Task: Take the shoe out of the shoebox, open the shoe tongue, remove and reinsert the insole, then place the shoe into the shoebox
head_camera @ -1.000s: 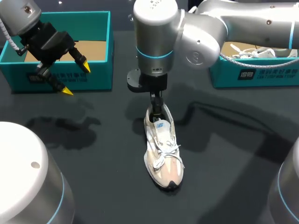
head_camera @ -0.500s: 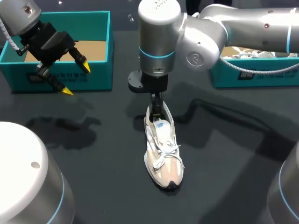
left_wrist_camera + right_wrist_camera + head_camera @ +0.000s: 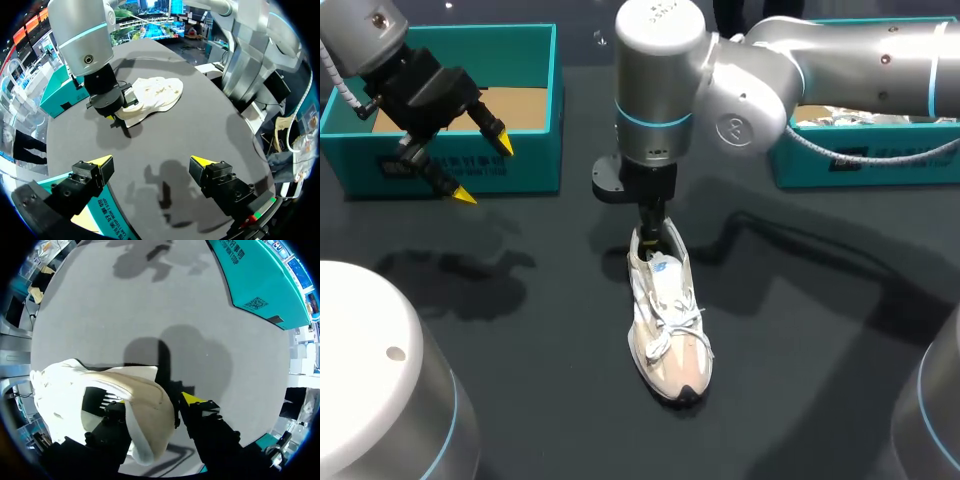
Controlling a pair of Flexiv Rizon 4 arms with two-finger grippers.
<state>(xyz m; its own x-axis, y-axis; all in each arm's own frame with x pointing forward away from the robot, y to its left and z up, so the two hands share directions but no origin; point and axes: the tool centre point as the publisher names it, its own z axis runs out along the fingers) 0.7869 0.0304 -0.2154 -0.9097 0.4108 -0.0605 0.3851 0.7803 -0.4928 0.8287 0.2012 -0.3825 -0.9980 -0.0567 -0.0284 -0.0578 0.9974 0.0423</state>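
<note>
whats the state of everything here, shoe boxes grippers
shoe, out of box, upright on table, laced
left gripper, open, holding nothing
right gripper, shut on shoe heel
left shoebox, open, no shoe visible inside
right shoebox, open, white contents inside
</note>
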